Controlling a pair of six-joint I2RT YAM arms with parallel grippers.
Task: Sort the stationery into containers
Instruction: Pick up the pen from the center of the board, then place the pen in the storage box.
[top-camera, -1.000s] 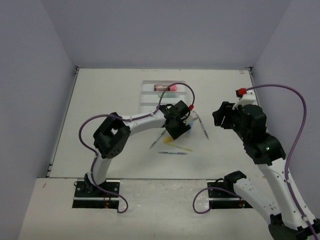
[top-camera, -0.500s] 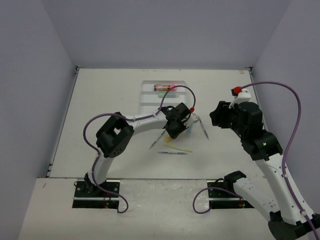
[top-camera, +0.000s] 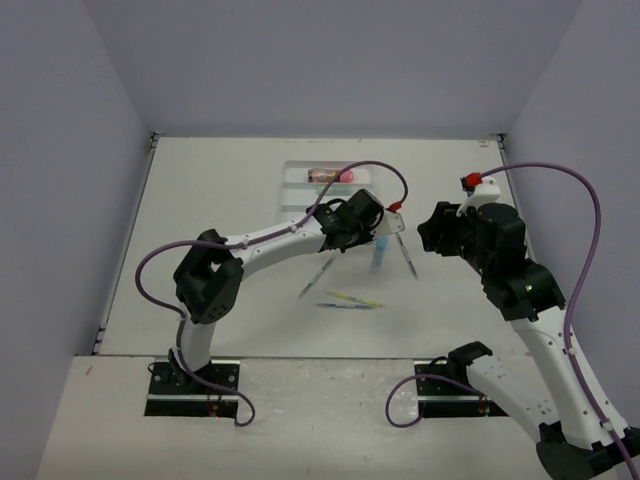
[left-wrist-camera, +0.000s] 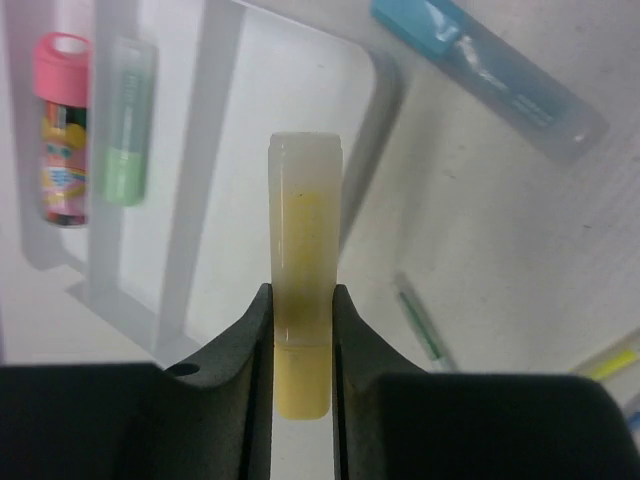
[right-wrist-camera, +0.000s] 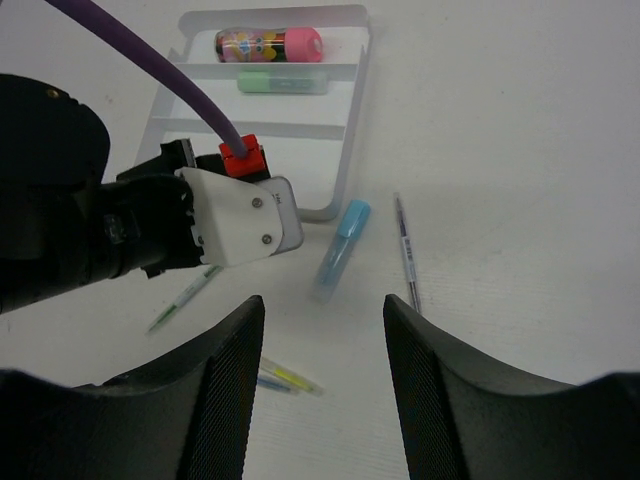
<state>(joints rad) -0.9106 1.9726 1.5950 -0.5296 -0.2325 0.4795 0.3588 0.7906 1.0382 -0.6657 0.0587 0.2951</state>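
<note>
My left gripper (left-wrist-camera: 303, 320) is shut on a yellow highlighter (left-wrist-camera: 305, 230), which sticks out forward over the near corner of the white tray (left-wrist-camera: 225, 120). In the tray's far compartment lies a pink tube (left-wrist-camera: 62, 130); a mint-green highlighter (left-wrist-camera: 127, 120) lies in the middle one. On the table right of the tray rests a light-blue highlighter (right-wrist-camera: 342, 240). My right gripper (right-wrist-camera: 322, 350) hangs open above the table with nothing between its fingers.
Loose on the table are a dark thin pen (right-wrist-camera: 405, 250) right of the blue highlighter, a green pen (right-wrist-camera: 185, 298) and a yellow pen (right-wrist-camera: 290, 377) nearer the arms. The left arm's wrist (top-camera: 350, 222) hangs at the tray's near right corner. Walls enclose the table.
My left gripper has shut on the yellow highlighter and carried it back toward the tray, uncovering the light-blue highlighter. The right arm has barely shifted.
</note>
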